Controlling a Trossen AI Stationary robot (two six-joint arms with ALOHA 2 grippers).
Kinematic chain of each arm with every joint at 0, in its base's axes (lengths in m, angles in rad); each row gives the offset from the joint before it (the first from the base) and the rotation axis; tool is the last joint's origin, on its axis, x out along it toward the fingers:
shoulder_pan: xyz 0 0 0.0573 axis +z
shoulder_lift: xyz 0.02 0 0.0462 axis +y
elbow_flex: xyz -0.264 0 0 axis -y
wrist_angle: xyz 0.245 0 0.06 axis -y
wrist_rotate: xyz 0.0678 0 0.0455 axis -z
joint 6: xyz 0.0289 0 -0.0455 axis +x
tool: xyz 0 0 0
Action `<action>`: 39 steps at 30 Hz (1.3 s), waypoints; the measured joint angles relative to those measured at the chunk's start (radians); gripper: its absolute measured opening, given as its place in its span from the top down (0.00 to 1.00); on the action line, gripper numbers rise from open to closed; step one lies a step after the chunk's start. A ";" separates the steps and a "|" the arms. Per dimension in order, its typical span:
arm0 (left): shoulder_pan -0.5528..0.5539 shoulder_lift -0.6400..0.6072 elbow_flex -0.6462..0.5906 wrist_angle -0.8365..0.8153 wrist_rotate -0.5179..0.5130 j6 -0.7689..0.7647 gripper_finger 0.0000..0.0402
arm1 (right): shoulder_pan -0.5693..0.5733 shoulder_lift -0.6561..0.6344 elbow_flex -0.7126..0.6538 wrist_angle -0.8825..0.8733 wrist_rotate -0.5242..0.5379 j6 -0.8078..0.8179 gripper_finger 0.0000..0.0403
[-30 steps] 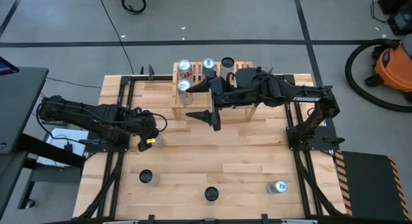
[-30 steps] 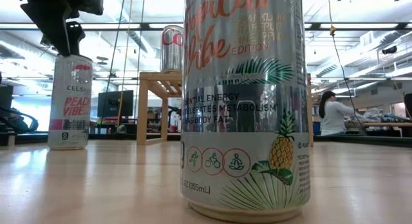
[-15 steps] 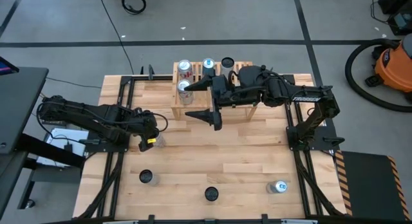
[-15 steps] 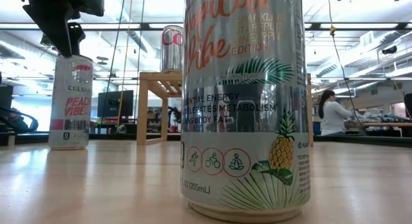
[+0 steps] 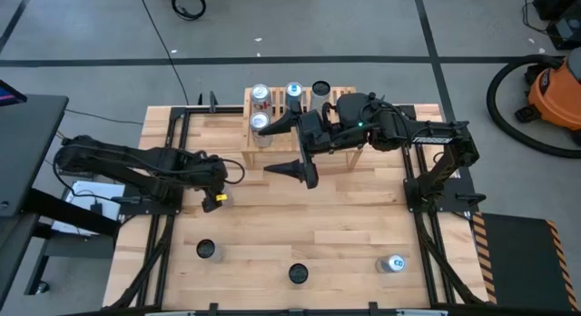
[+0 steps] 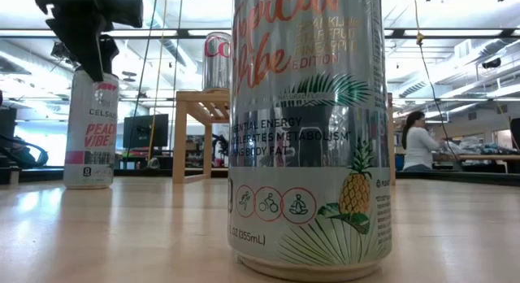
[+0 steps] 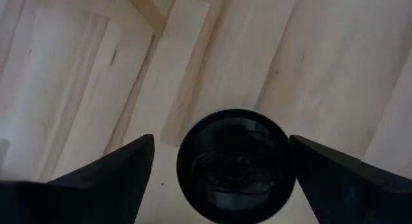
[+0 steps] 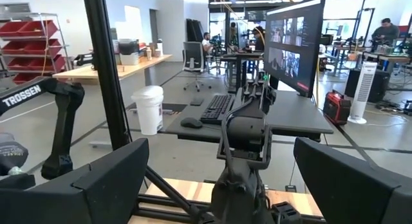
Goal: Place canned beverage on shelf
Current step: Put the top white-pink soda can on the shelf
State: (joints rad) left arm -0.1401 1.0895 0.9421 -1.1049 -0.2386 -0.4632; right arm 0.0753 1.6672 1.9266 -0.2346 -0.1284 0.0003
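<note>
My left gripper [image 7: 219, 161] hangs over a dark can [image 7: 233, 163], fingers apart either side. My right gripper [image 5: 289, 145], fingers spread empty, sits beside the shelf [image 5: 251, 151] on the counter [image 5: 345, 225].

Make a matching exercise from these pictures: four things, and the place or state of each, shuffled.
Things:
1. left gripper
2. right gripper
3. pineapple can
4. orange vacuum

Places or states:
A. on the floor beside the table
B. open, over a dark-topped can
C. open and empty, by the shelf
D. closest to the low camera

Pairs: 1-B, 2-C, 3-D, 4-A
</note>
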 joint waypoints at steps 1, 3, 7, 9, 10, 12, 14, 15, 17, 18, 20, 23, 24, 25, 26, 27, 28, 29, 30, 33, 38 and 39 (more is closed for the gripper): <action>0.004 0.007 0.000 0.001 0.000 0.004 0.10 | 0.000 0.000 0.000 -0.004 0.000 0.004 0.01; 0.011 0.018 0.000 -0.001 0.008 0.003 0.10 | 0.000 0.000 0.000 -0.008 0.000 0.007 0.01; 0.015 0.032 0.000 -0.004 0.040 0.004 0.10 | 0.000 0.000 0.000 -0.001 0.000 0.007 0.01; 0.015 0.031 0.000 -0.001 0.048 0.003 0.10 | 0.000 0.000 0.000 0.001 0.001 0.005 0.01; 0.015 0.031 0.000 0.001 0.053 0.004 0.10 | 0.000 0.000 0.000 -0.001 0.001 0.005 0.01; 0.015 0.031 0.000 0.000 0.053 0.004 0.10 | -0.003 0.000 0.000 -0.013 0.001 0.004 0.01; 0.015 0.031 0.000 0.000 0.057 0.004 0.11 | -0.004 0.000 0.000 -0.027 0.001 0.000 0.01; 0.015 0.031 0.000 -0.001 0.064 0.004 0.11 | -0.005 0.000 0.000 -0.036 0.002 -0.001 0.01; 0.015 0.031 0.000 0.000 0.083 0.010 0.11 | -0.006 0.000 0.000 -0.054 0.000 -0.001 0.01; 0.015 0.031 0.000 0.000 0.088 0.015 0.12 | -0.006 0.000 0.000 -0.059 -0.001 -0.001 0.01; 0.015 0.031 0.000 0.000 0.088 0.025 0.14 | -0.006 0.000 0.000 -0.060 -0.001 -0.001 0.01; 0.015 0.031 0.000 0.000 0.088 0.025 0.17 | -0.006 0.000 0.000 -0.057 -0.002 -0.001 0.01; 0.015 0.031 0.000 -0.001 0.088 0.025 0.19 | -0.006 0.000 0.000 -0.058 -0.002 0.000 0.01; 0.015 0.031 0.000 0.000 0.088 0.025 0.20 | -0.006 0.000 0.000 -0.059 -0.001 0.003 0.01; 0.015 0.031 0.000 -0.001 0.088 0.025 0.22 | -0.006 0.000 0.000 -0.059 -0.001 0.004 0.01; 0.015 0.031 0.000 -0.001 0.088 0.026 0.23 | -0.006 0.000 0.000 -0.059 0.000 0.003 0.01; 0.015 0.031 0.000 0.000 0.088 0.029 0.25 | -0.006 0.000 0.000 -0.059 0.000 -0.001 0.01; 0.015 0.031 0.000 0.000 0.089 0.033 0.27 | -0.006 0.000 0.000 -0.059 0.000 -0.004 0.01; 0.015 0.031 0.000 0.000 0.090 0.038 0.28 | -0.006 0.000 0.000 -0.059 0.000 -0.006 0.01; 0.015 0.030 0.000 0.002 0.090 0.056 0.32 | -0.006 0.000 0.000 -0.059 -0.003 -0.010 0.01; 0.015 0.030 0.000 0.002 0.090 0.056 0.34 | -0.006 0.000 0.000 -0.059 0.002 -0.011 0.01; 0.015 0.030 0.000 0.002 0.090 0.057 0.34 | -0.006 0.000 0.000 -0.059 0.002 -0.011 0.01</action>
State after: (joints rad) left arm -0.1253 1.1194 0.9424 -1.1030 -0.1482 -0.4066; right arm 0.0689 1.6672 1.9266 -0.2932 -0.1261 -0.0109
